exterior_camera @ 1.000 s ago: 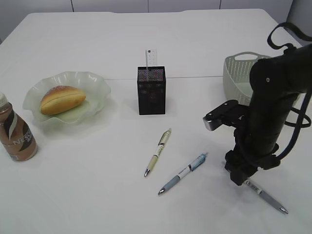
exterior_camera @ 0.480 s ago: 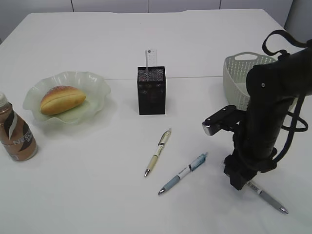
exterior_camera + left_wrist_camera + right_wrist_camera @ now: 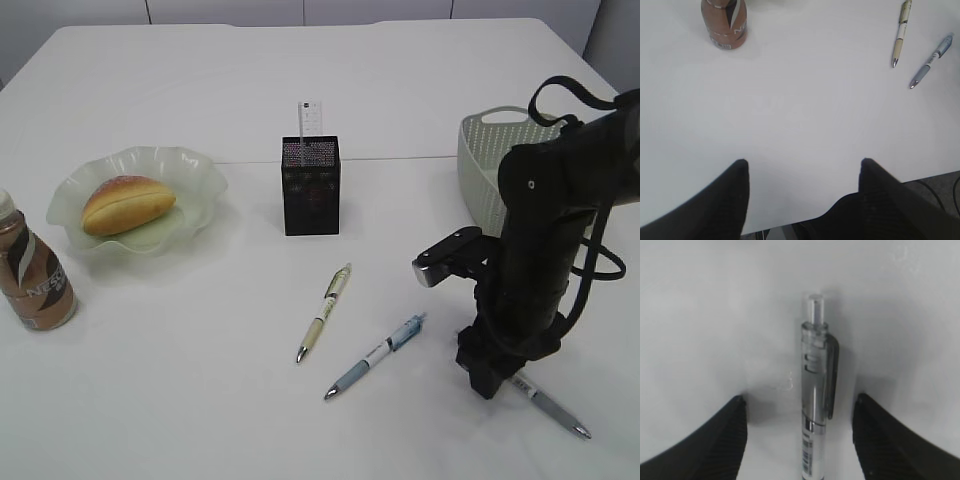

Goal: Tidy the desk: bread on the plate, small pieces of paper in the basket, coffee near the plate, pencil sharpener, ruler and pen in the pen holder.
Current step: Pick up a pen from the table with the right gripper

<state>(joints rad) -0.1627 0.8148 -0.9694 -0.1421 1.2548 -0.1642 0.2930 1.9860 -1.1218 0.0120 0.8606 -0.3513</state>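
My right gripper (image 3: pixel 488 378) is open and low over the table, its jaws on either side of a grey pen (image 3: pixel 816 405) that lies flat between them; the pen's tip end sticks out in the exterior view (image 3: pixel 555 411). A blue pen (image 3: pixel 375 357) and a cream pen (image 3: pixel 323 313) lie on the table left of it. The black mesh pen holder (image 3: pixel 311 186) holds a white ruler (image 3: pixel 309 118). Bread (image 3: pixel 127 203) lies on the green plate (image 3: pixel 195 170). The coffee bottle (image 3: pixel 32 273) stands at the left. My left gripper (image 3: pixel 802 165) is open and empty near the table's front edge.
A pale basket (image 3: pixel 492 155) stands at the right behind my right arm. In the left wrist view the coffee bottle (image 3: pixel 724 23) is at the top left, and the cream pen (image 3: pixel 901 32) and blue pen (image 3: pixel 931 60) at the top right.
My right arm has lowered and shifted slightly, bringing the open gripper down around the grey pen. Nothing else has moved.
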